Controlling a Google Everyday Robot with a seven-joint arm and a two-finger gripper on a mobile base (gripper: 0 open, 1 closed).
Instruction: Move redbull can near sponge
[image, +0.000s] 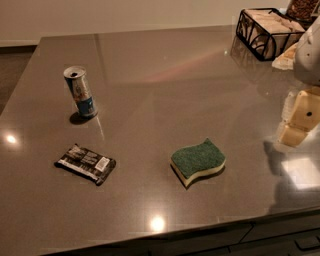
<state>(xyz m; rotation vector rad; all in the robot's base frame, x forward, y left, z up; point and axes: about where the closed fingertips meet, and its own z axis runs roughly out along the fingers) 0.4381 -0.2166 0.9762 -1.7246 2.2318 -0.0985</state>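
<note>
A big shiny grey-brown countertop (165, 90) has bright spots of light (157, 223) on it. A pale wall (125, 12) stands behind it. The gripper (300, 119) hangs over its right edge.

On the surface (165, 70) we see the can (80, 92) standing left, the wrapper (85, 163) before it, the sponge (198, 161) centre-right, and the gripper (299, 120) far right.

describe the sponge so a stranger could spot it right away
On the big countertop, look front and centre, left of the robot's hand at the right edge. The sponge lies there: wavy-edged, green on pale yellow, unlike the tall redbull can and dark flat wrapper farther left.
</note>
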